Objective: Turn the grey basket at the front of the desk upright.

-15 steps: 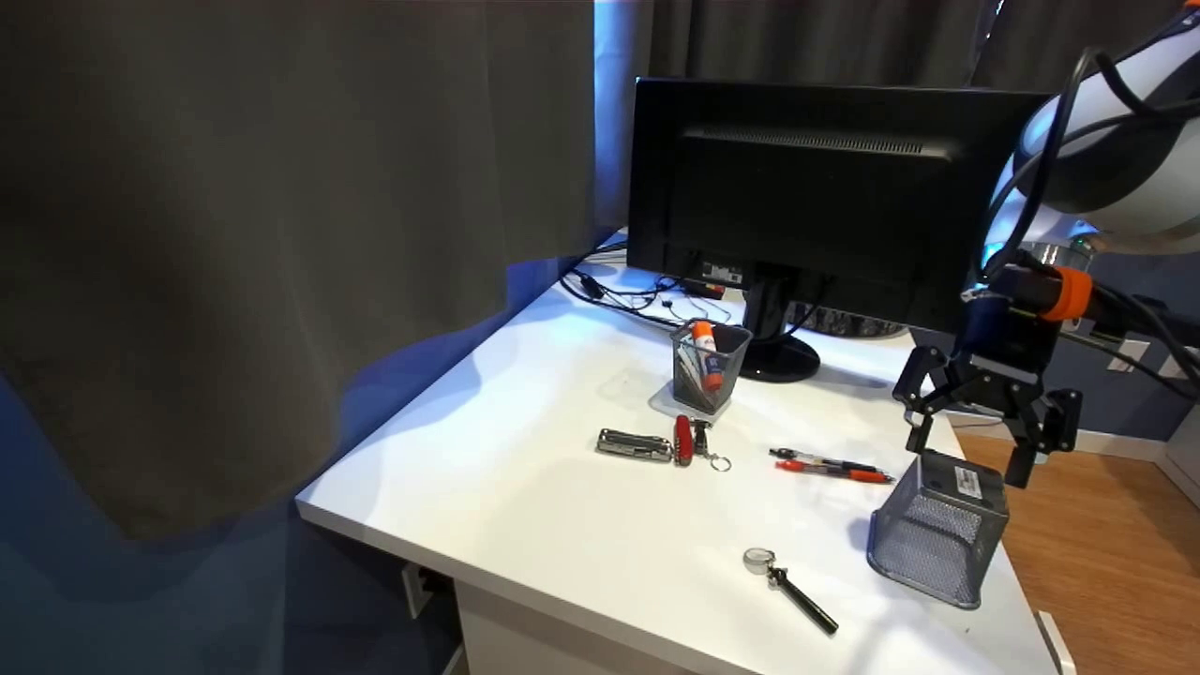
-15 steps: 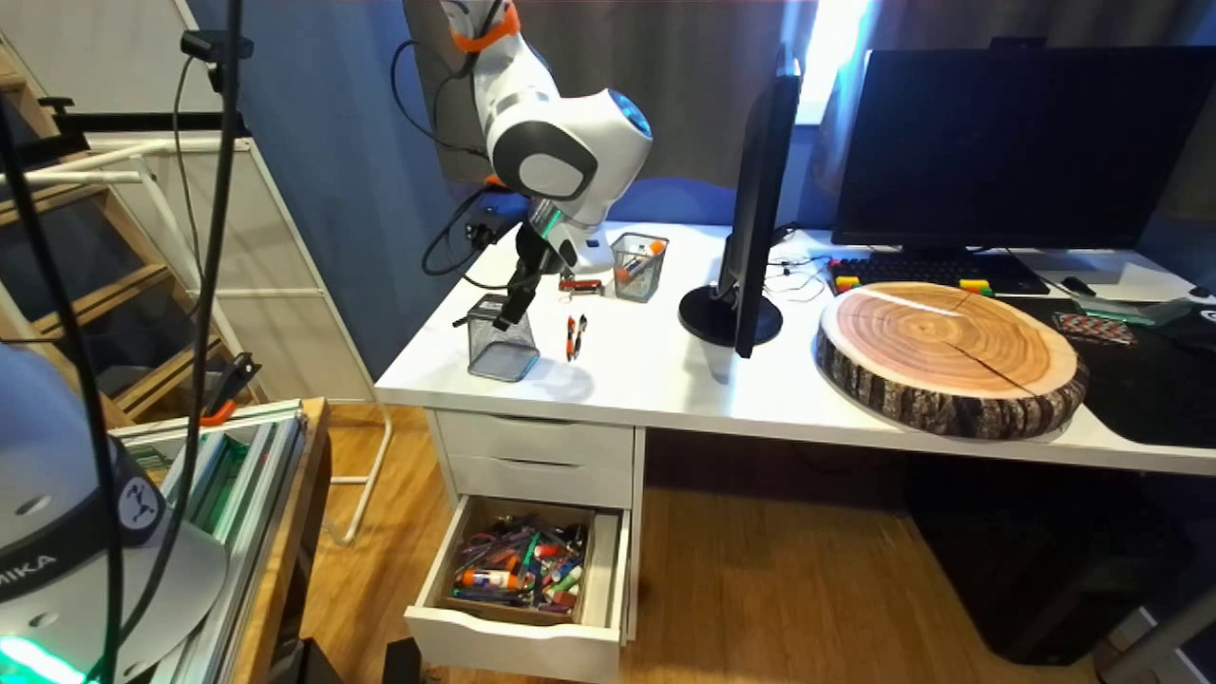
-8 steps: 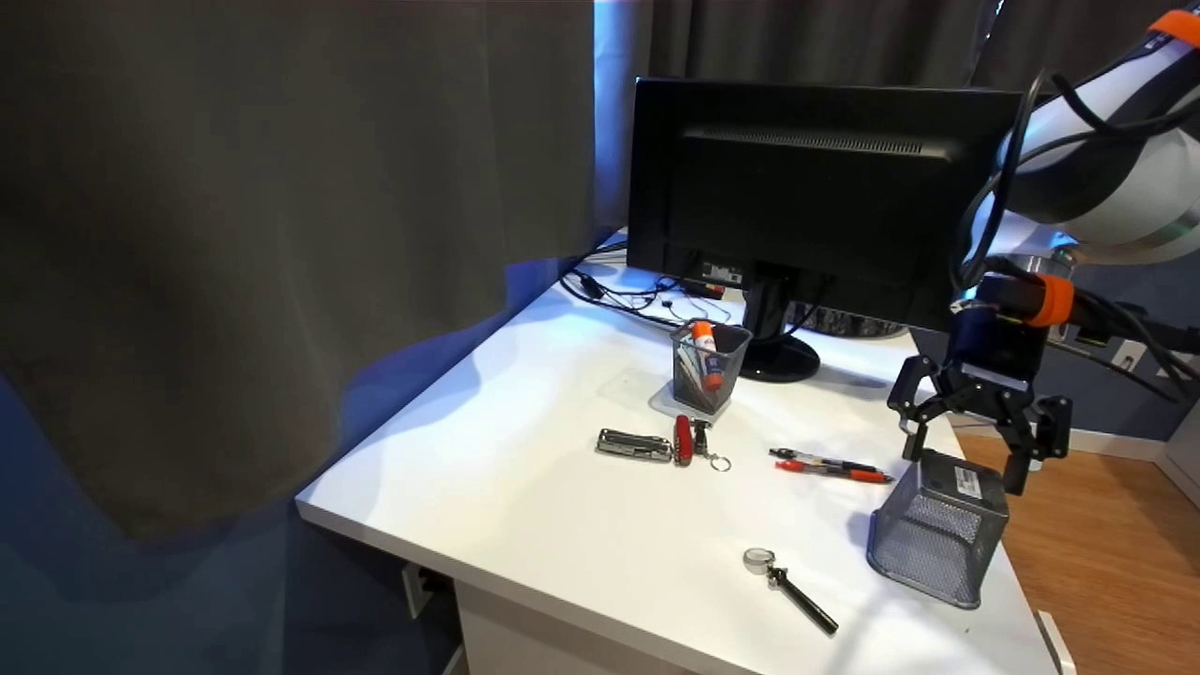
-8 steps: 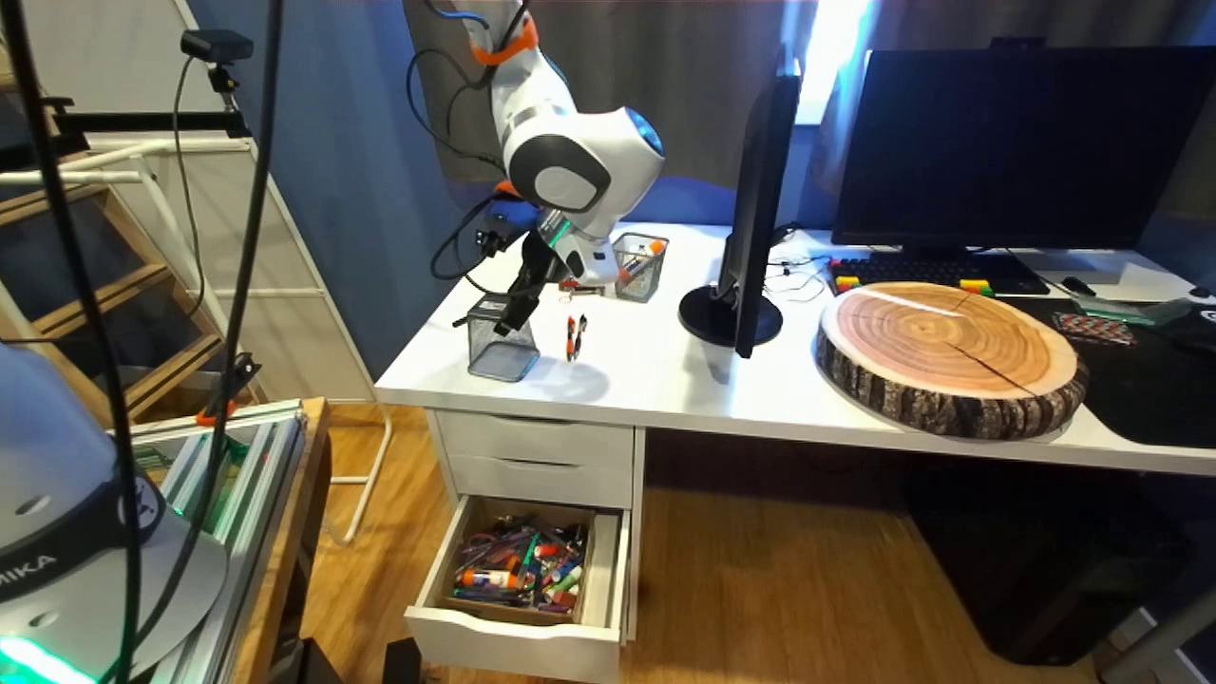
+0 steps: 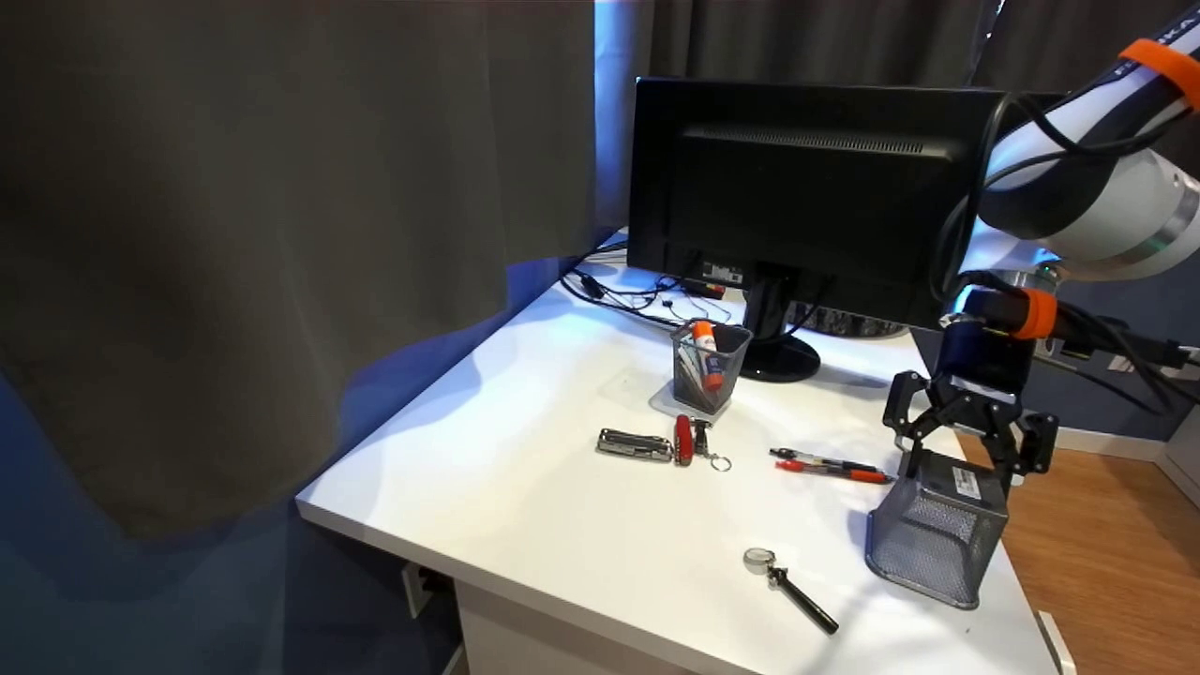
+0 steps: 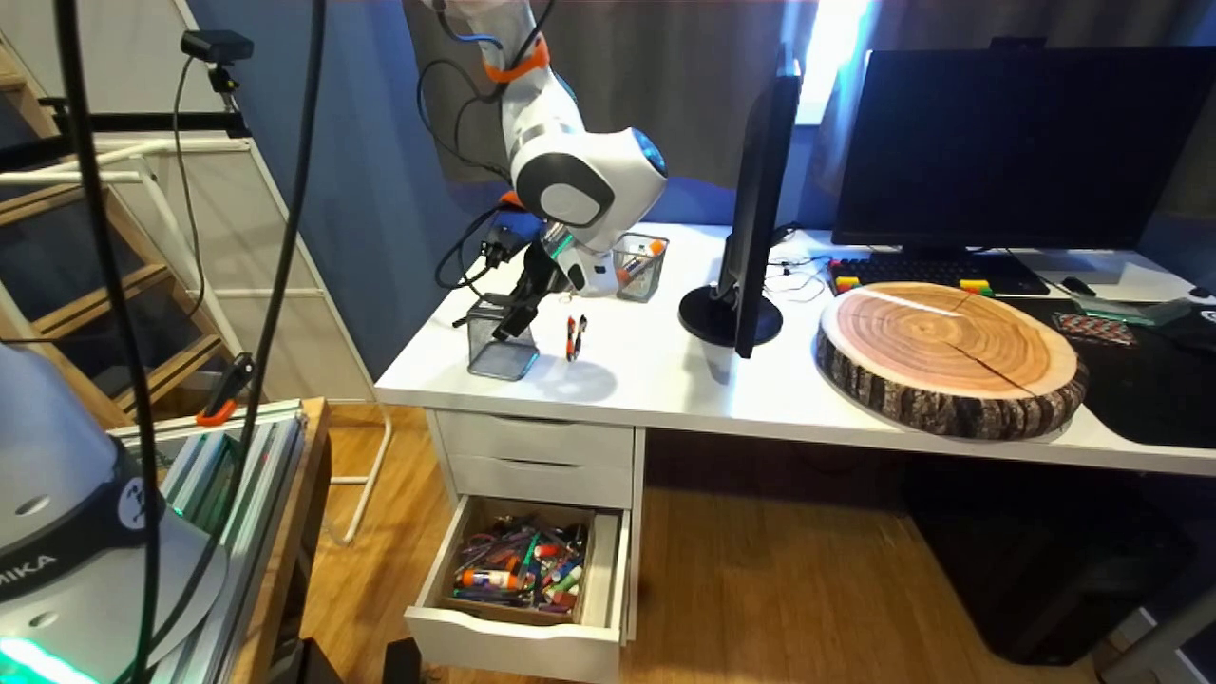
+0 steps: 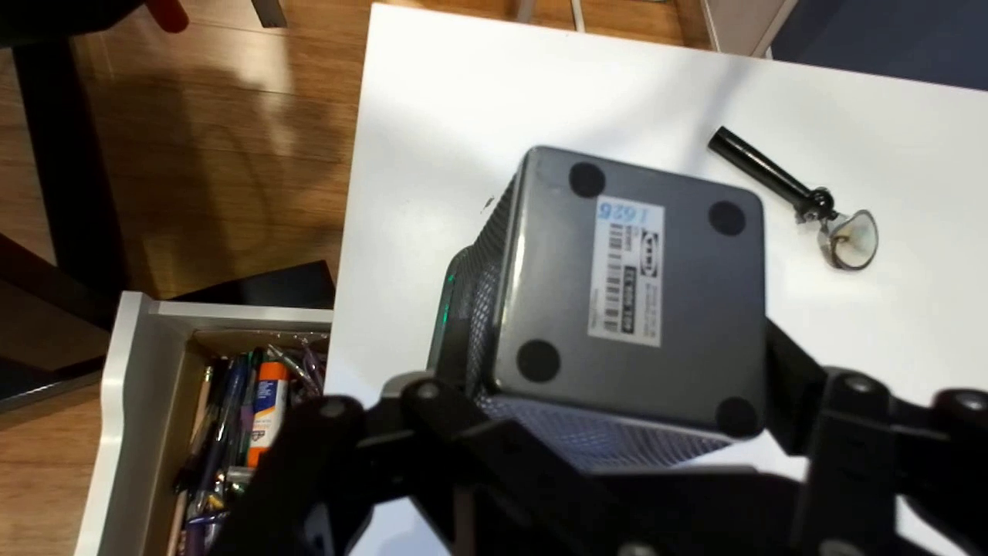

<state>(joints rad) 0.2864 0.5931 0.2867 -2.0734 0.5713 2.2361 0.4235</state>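
Straddling upturned grey basket [image 7: 567,297] on desk [image 5: 562,525] | gripper [image 5: 957,474] spread wide | contact with basket sides unclear

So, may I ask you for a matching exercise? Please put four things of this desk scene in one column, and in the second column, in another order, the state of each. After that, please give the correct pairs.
Things
1. basket
2. holder
3. slab
4. third drawer

States
A. pulled out
B. upside down on the desk
C. round, cracked on top
D. upright, with an orange-ended stick inside

Right pairs: 1-B, 2-D, 3-C, 4-A
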